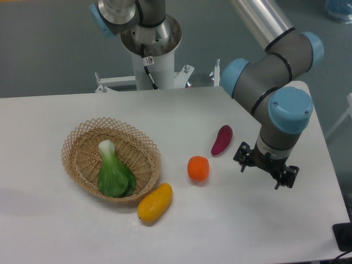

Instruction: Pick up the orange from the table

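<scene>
Four pieces of produce are lying on or above the white table [66,231], and the orange [198,168] is serving as the landmark here. Nearest the camera, the yellow-orange mango-shaped fruit [154,202] is lying in front of the orange and to its left, its far end just touching the rim of the wicker basket [77,144]. The orange itself is sitting bare on the tabletop, roughly mid-table, with nothing touching it. To the left of the orange, the basket is holding a green leafy vegetable with a white stalk [114,171], which is lying on the basket floor with its stalk pointing away from the camera. To the right of the orange, well apart from it, the gripper [265,165] is hanging above the table from the arm's grey and blue wrist; its fingers are spread wide open, and it is gripping nothing visible. Just behind the orange and slightly right, the dark purple elongated vegetable [221,139] is lying on the table. Farther back, the arm's base column [151,55] is standing beyond the table's far edge.
</scene>
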